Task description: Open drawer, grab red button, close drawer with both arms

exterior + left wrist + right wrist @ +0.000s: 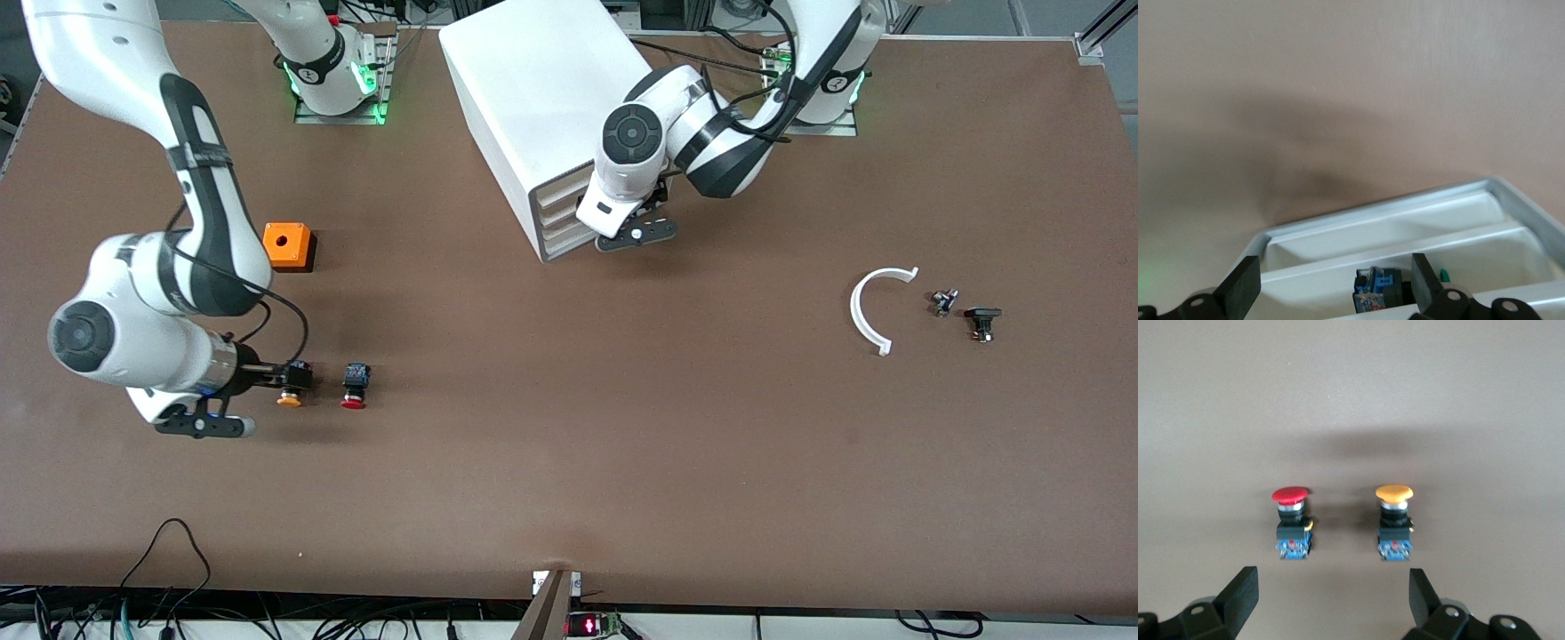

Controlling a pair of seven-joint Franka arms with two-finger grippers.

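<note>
The red-capped button (354, 389) lies on the table toward the right arm's end, beside an orange-capped one (289, 396). In the right wrist view both lie ahead of the fingers, the red one (1291, 520) and the orange one (1395, 520). My right gripper (1333, 593) is open and empty above the table by them. The white cabinet (533, 80) has stacked drawers; their front faces my left hand. My left gripper (1335, 280) is open over white drawer trays (1405, 250). A blue-and-black button body (1375, 291) lies in one; its cap is hidden.
An orange cube box with a hole (288, 246) stands farther from the front camera than the two buttons. A white curved strip (867, 311) and two small dark parts (944, 302) (982, 322) lie toward the left arm's end.
</note>
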